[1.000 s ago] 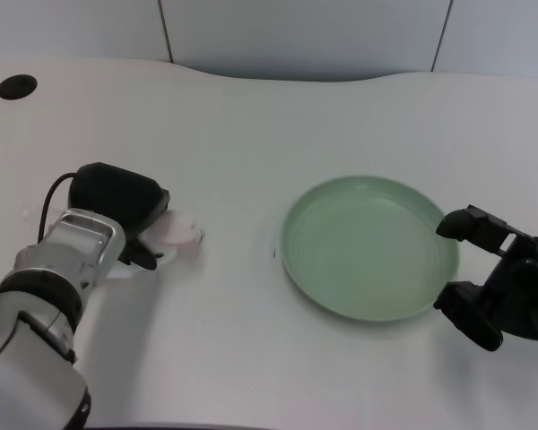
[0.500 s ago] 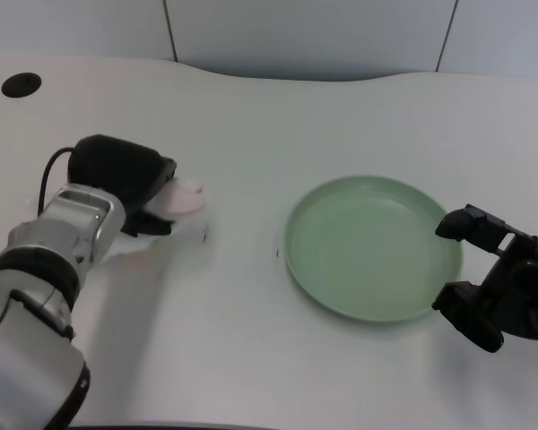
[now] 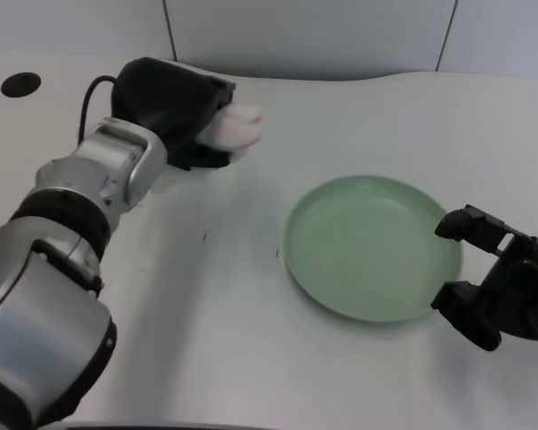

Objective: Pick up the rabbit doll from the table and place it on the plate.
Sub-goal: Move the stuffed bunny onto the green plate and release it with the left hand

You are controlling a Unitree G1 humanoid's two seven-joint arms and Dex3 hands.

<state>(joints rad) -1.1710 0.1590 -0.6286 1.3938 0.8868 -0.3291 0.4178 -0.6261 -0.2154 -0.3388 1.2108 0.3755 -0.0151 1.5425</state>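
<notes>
Left hand (image 3: pixel 175 112) is up off the table (image 3: pixel 251 340) w/ fingers wrapped round the rabbit doll (image 3: pixel 236 127); only a pale pink-white bit of it pokes out on the side toward the plate, rest hidden inside the black fingers. So the doll's airborne, at upper left, well apart from the green plate (image 3: pixel 371 248), which sits lower right, nothing in it. Right hand (image 3: pixel 498 287) waits just beside the plate's right rim, holding nothing. Handling, my read: doll looks plush, so light, soft, squashy, not fragile and not slippery; fabric should give decent friction vs. the fingers. Downside of soft: it deforms in the grip, so a loose hold could let it slump or slide out mid-carry, and exposed bits may flop. Best hold is prob. round the body's bulk, not ears or limbs; can't tell which part is actually in the fingers now. Plate is shallow w/ a low rim, wide target, so a drop from just above centre should do; a light doll might roll or bounce a little, so release low.
</notes>
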